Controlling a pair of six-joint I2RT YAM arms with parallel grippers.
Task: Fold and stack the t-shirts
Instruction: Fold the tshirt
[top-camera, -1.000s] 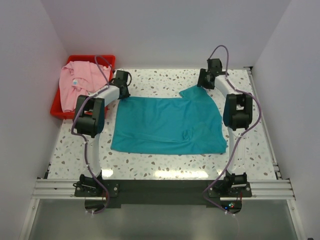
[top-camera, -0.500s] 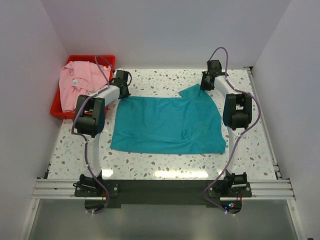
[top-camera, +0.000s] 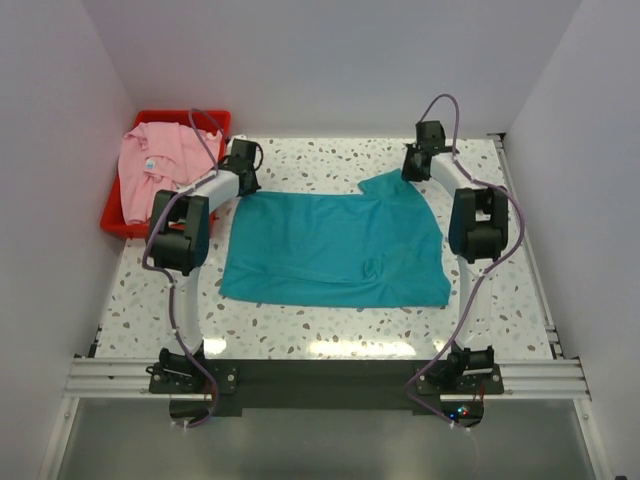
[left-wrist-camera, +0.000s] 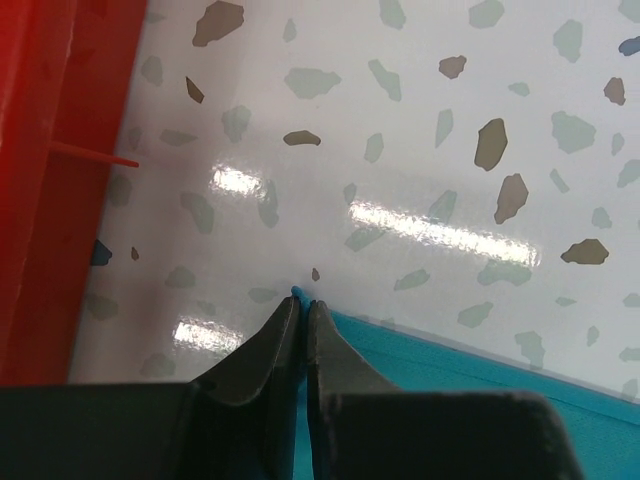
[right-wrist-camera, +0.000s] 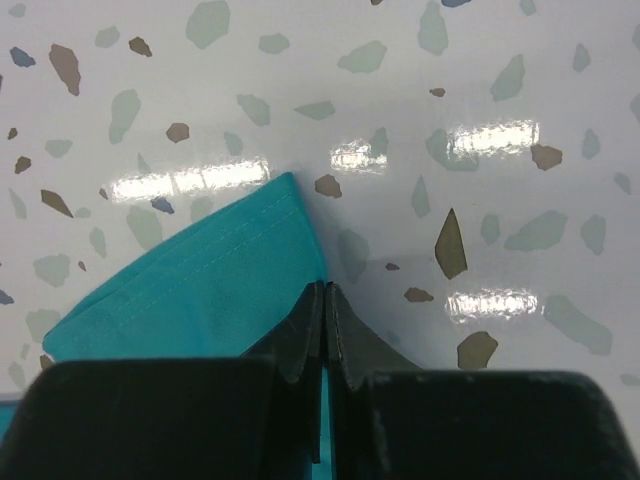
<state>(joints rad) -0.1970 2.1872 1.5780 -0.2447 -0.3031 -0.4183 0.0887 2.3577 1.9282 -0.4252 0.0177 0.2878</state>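
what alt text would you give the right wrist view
Black two-finger right gripper, shut, pinches the stitched edge of a teal cloth t-shirt near its pointed corner, on a white speckled table with glare patches.

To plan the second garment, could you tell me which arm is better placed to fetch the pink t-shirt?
Left. The left gripper is beside the red bin holding the pink t-shirt; the right gripper is across the teal t-shirt, which both pinch.
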